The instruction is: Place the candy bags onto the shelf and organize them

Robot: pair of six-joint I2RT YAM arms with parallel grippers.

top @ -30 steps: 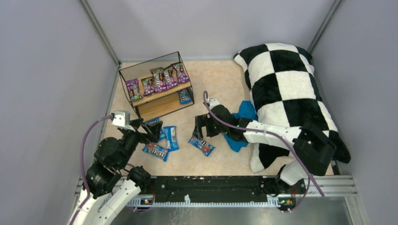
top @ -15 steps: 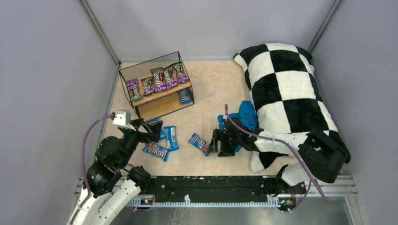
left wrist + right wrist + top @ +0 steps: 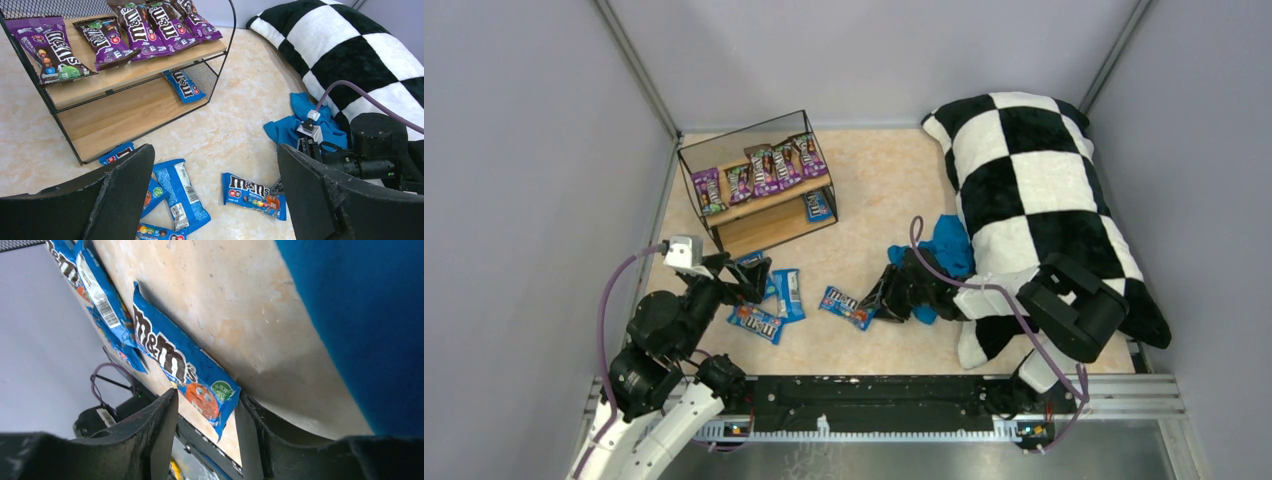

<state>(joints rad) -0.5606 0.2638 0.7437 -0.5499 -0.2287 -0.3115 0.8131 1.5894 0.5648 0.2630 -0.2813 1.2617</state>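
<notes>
Candy bags (image 3: pixel 776 297) are found loose on the table (image 3: pixel 874 180) nearest the arm bases, as a small overlapping heap of blue packets just in front of the shelf's foot. The left gripper (image 3: pixel 752 278) is held well above that heap with its fingers spread wide and nothing between them. The left arm is folded, with the wrist tipped forward so that shelf and packets are both taken in by its camera, which reads as a waiting pose.

To the right, apart from the heap, a lone blue bag (image 3: pixel 846 307) lies flat with its print upward. The right arm is stretched low and leftward across the table, the wrist rolled so that the fingers slant down toward the surface. The right gripper (image 3: pixel 205 412) is parted around the bag's near end, which is bracketed but not seen to be pinched. So slanted an approach is probably chosen because a thin packet offers only its edge.

Just behind that wrist a blue cloth (image 3: pixel 946 245) is bunched against the checkered pillow (image 3: pixel 1034 170). Farther back, the shelf (image 3: pixel 754 230) carries a row of purple bags (image 3: pixel 767 167) on its top board, and one blue bag (image 3: pixel 818 206) is lodged at the right end of the lower tier — colours seemingly sorted by level.
</notes>
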